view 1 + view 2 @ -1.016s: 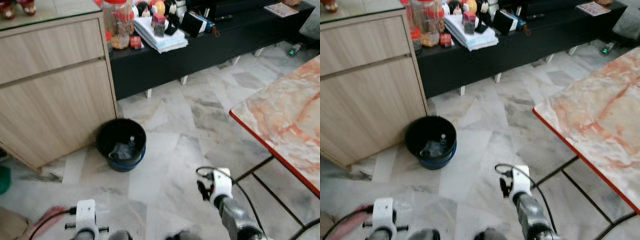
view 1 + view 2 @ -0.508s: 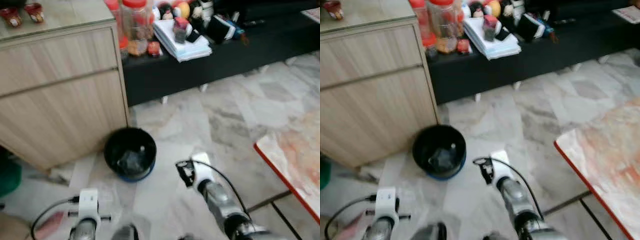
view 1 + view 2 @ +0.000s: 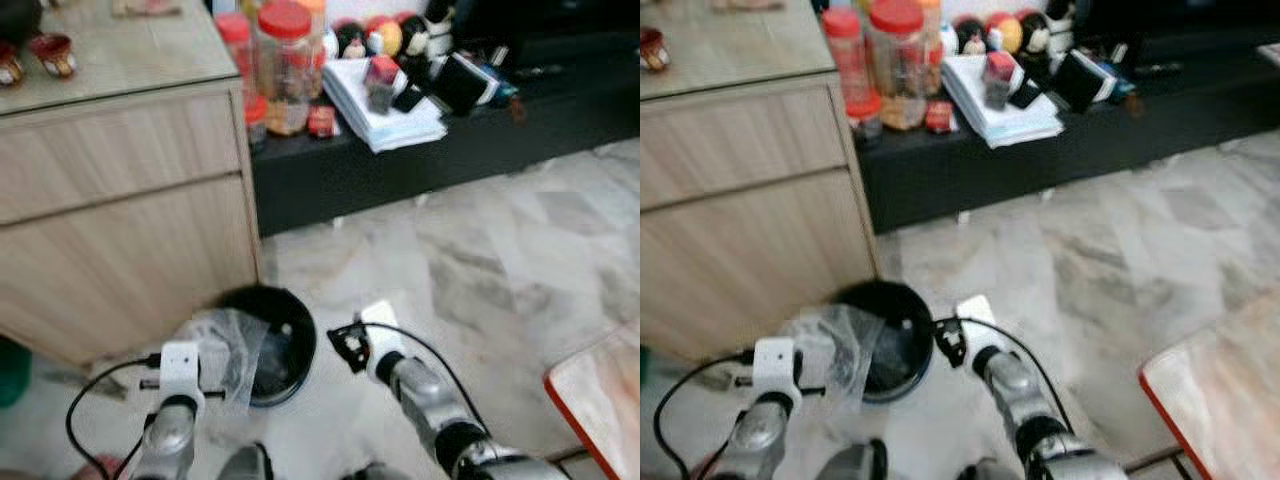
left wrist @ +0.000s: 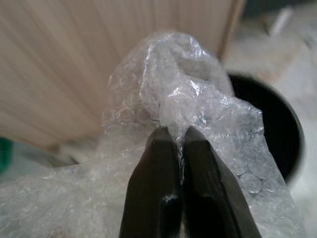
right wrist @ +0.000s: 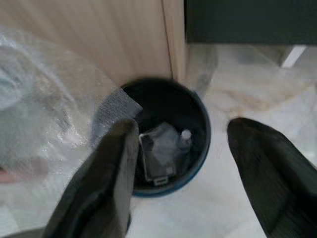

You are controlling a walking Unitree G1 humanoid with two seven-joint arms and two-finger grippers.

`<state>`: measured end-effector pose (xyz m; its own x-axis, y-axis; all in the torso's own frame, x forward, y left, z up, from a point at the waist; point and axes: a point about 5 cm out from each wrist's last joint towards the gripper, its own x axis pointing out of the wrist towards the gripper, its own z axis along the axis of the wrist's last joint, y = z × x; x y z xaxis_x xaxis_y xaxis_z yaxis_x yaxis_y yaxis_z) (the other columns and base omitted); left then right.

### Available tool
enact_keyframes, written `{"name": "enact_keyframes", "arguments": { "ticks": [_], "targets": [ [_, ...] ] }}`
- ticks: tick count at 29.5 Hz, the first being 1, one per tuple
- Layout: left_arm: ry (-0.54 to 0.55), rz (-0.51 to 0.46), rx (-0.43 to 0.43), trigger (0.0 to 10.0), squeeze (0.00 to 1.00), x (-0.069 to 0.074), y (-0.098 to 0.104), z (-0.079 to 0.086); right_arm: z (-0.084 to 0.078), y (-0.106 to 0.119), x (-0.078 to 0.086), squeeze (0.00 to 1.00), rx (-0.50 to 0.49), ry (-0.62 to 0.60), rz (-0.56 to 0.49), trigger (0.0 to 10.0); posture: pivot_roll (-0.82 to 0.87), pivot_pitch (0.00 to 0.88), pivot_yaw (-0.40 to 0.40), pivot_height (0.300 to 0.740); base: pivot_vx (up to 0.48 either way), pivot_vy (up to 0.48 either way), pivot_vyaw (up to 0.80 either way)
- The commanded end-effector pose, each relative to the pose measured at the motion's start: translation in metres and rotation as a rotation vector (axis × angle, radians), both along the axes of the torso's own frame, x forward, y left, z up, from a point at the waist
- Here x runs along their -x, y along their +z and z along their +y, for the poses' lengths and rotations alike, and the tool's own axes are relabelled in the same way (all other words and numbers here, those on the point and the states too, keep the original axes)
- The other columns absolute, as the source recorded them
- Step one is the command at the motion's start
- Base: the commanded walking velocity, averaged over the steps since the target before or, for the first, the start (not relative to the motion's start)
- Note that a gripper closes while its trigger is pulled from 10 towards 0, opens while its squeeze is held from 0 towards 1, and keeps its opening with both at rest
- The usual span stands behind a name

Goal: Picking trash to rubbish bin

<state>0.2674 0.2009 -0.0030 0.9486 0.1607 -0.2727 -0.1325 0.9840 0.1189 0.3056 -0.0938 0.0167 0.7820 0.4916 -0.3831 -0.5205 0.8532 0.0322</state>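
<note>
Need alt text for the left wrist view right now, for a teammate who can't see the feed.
The left gripper, fingers shut, pinches a crumpled sheet of clear bubble wrap beside the open black rubbish bin. A light wooden cabinet stands behind.

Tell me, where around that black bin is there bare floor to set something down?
Bare marble floor lies between the black bin, the low black shelf and the red-edged table. It is crowded at the bin: the left gripper holds bubble wrap there, the open right gripper beside it, the wooden cabinet behind.
</note>
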Motion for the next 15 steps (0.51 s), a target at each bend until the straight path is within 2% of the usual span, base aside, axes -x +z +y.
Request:
{"name": "enact_keyframes", "arguments": {
  "ticks": [1, 3, 4, 6, 7, 15],
  "targets": [
    [-0.029, -0.011, 0.005, 10.0, 0.00, -0.003, 0.001, -0.012, -0.009, -0.006, 0.004, 0.00, 0.029, 0.007, 0.013, 10.0, 0.13, 0.248, -0.094, 0.740, 0.480, 0.000, 0.00],
    [-0.031, -0.024, 0.001, 10.0, 0.00, -0.006, 0.004, -0.012, -0.008, -0.005, 0.005, 0.00, 0.029, 0.023, 0.011, 10.0, 0.13, 0.249, -0.095, 0.740, 0.480, 0.000, 0.00],
    [-0.050, -0.030, -0.001, 10.0, 0.00, -0.013, 0.009, -0.016, -0.004, -0.004, 0.005, 0.00, 0.033, 0.053, 0.001, 10.0, 0.13, 0.248, -0.096, 0.740, 0.000, 0.000, 0.00],
    [-0.061, -0.026, 0.003, 10.0, 0.00, -0.014, 0.009, -0.018, -0.003, -0.004, 0.005, 0.00, 0.033, 0.059, -0.004, 10.0, 0.13, 0.248, -0.096, 0.740, 0.000, 0.000, 0.00],
    [-0.106, -0.015, 0.019, 10.0, 0.00, -0.018, 0.011, -0.025, -0.002, -0.002, 0.004, 0.00, 0.036, 0.065, -0.014, 10.0, 0.13, 0.247, -0.097, 0.740, 0.000, 0.000, 0.00],
    [-0.193, 0.003, 0.032, 10.0, 0.00, -0.022, 0.011, -0.038, 0.004, 0.001, 0.003, 0.00, 0.015, 0.120, -0.016, 10.0, 0.12, 0.245, -0.102, 0.740, 0.000, 0.000, 0.00]
  ]
}}
